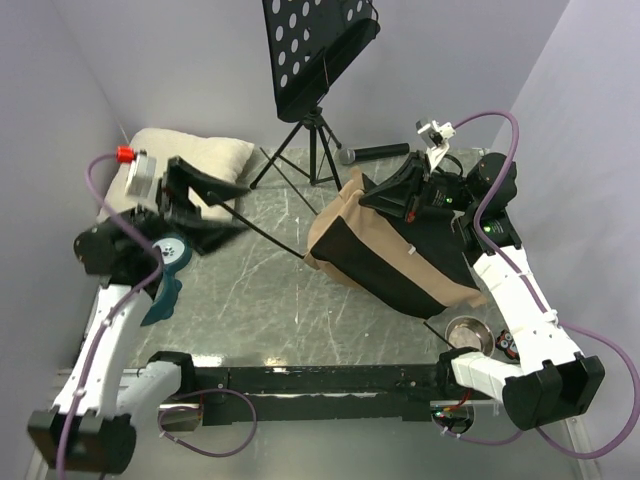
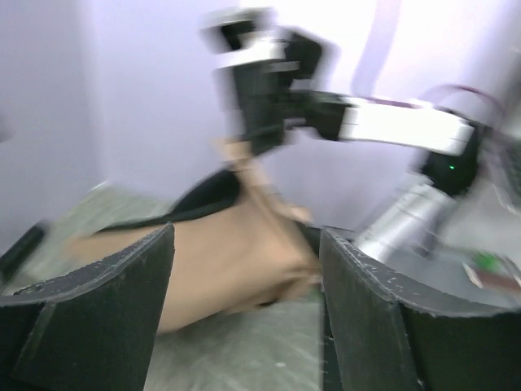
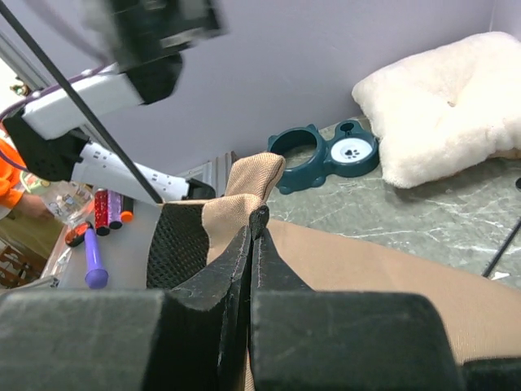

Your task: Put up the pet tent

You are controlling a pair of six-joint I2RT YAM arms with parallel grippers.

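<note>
On my left, the left pincer (image 1: 218, 210) hangs above the table (image 1: 270, 300) in front of the pillow (image 1: 200, 155). Its jaws are apart with nothing between them, and it is aimed at the tent, I judge to take a hold there. The pet tent (image 1: 390, 255) lies slumped right of centre on the table, not yet standing. The right pincer (image 3: 254, 228) is clamped on a fold of its upper edge, holding that corner up so the shape can open.

Bare table (image 1: 290, 330) runs along the near edge and left-centre. The pet tent (image 1: 395, 255) fills the right side; a tripod (image 1: 300, 150) and pillow (image 1: 205, 155) block the far edge and far-left corner.
</note>
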